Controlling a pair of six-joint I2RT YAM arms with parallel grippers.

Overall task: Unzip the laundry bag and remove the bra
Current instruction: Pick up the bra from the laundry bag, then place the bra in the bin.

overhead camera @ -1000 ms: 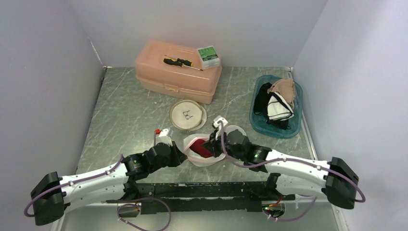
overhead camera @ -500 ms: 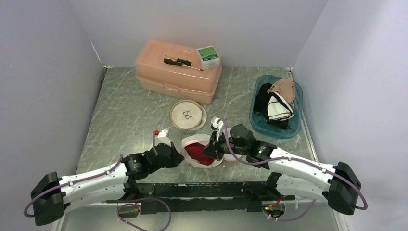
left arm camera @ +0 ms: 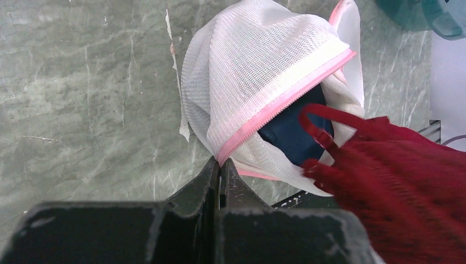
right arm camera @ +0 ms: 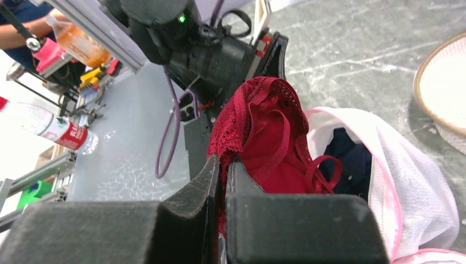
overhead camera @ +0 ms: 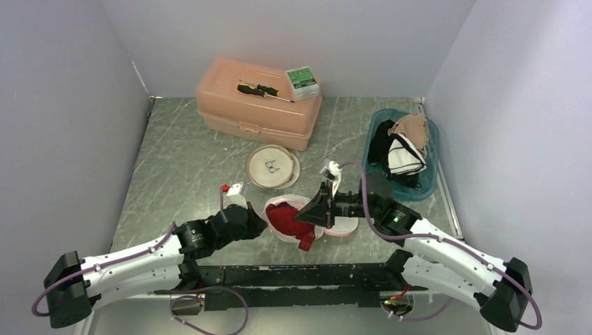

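1. The laundry bag (left arm camera: pixel 258 71) is limp, light mesh with its mouth open; the left gripper (left arm camera: pixel 220 168) pinches its pink zipper edge (left arm camera: pixel 286 99) tight.
2. The bra (right arm camera: pixel 258 126) is soft, snag-prone red lace, half out of the bag; the right gripper (right arm camera: pixel 224 165) is clamped on its fabric.

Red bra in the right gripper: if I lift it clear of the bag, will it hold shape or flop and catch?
Probably floppy: the red bra bunches in soft lace folds at the right gripper. Likely light: a fingertip pinch holds it up. Its strap loops across the laundry bag mouth, so it may snag there.
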